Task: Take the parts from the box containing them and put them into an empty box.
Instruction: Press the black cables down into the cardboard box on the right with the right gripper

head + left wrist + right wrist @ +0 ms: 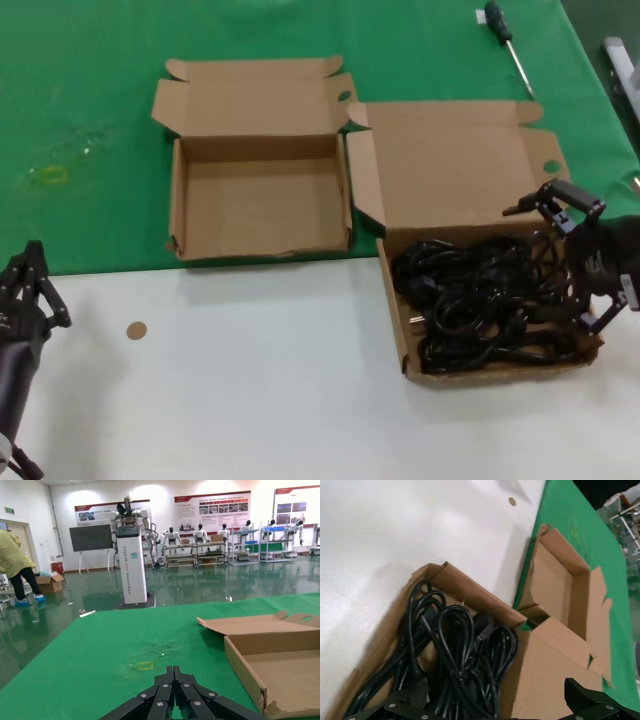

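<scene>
At lower left of the head view my left gripper (pixel 30 285) sits parked over the white tabletop (pixel 250 380), fingers pressed together, well apart from everything. Left of centre, on the green cloth (pixel 90 110), the empty box (pixel 255 205) lies open with nothing in it. Right of centre, the cords (pixel 480 300) lie tangled in the full box (pixel 440 175), loops running every way, no clear long axis. At the right edge my right gripper (pixel 575 265) hangs spread wide over that box's right side, holding nothing; the cords lie just left of it. This arm is clearly nearer. A screwdriver (pixel 508 45) lies at upper right.
</scene>
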{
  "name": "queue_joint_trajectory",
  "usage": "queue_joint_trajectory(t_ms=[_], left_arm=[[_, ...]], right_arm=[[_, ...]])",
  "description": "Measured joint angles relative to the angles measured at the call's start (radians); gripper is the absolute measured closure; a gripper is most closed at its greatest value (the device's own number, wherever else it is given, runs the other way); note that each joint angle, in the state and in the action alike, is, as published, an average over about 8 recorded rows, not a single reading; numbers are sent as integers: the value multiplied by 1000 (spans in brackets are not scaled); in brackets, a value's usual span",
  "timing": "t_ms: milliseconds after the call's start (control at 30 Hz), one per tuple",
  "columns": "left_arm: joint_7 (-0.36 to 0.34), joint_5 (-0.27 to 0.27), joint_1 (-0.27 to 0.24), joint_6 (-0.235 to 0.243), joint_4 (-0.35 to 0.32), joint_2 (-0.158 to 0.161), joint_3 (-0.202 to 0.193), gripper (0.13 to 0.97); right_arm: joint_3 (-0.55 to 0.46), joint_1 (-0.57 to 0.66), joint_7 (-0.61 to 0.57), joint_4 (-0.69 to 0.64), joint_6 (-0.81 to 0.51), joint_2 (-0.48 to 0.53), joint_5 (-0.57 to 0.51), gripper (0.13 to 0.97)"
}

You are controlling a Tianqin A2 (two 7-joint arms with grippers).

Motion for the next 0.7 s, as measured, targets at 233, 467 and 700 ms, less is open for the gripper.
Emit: queue_joint_trajectory(t_ms=[233,467,700], left_arm=[[0,0,0,0,0,0,0,945],[0,0,0,0,0,0,0,945],[0,0,0,0,0,0,0,945]], right_arm=[[-11,6,-25,-21,-4,-22,-18,129],[-19,12,-60,-57,-1,-47,-29,129],[-25,21,-103,-99,-2,-76,-31,129]])
